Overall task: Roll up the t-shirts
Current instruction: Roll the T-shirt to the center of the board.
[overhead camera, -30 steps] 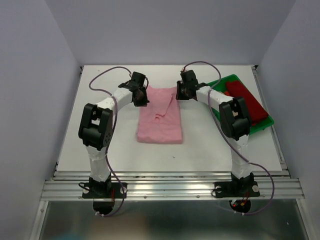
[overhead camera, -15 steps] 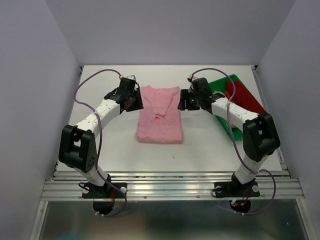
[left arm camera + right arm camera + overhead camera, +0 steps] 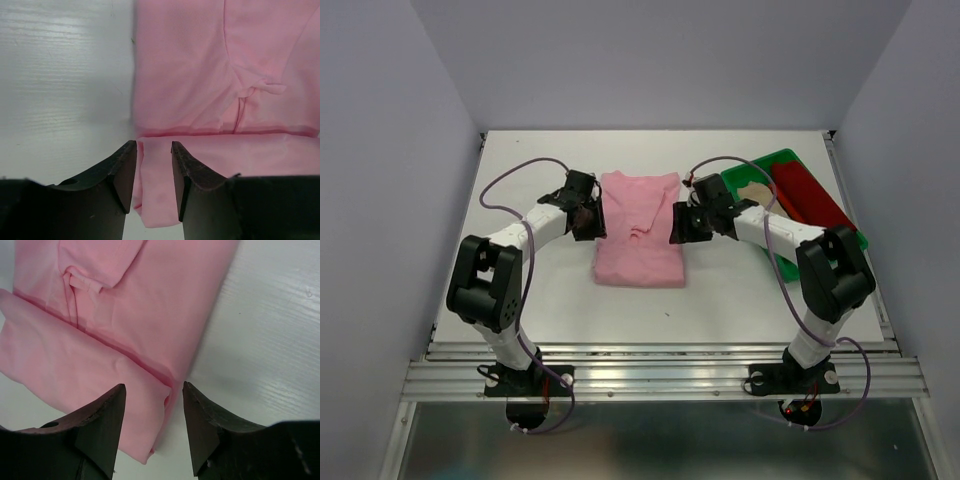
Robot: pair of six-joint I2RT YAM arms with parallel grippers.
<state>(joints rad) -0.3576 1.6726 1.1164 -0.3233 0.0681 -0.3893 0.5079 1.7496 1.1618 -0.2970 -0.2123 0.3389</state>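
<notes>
Pink shirt (image 3: 640,228), folded lengthwise but unrolled, lies flat on the desk (image 3: 520,300) left of the tray (image 3: 782,154); left fingers (image 3: 122,170) and right fingers (image 3: 107,420), both spread, flank its side edges, rolling not begun.

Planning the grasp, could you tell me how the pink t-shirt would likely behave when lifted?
Probably floppy: the pink t-shirt lies flat in soft folded layers, so it should sag. The thin cloth looks light; layers could slide apart.
</notes>
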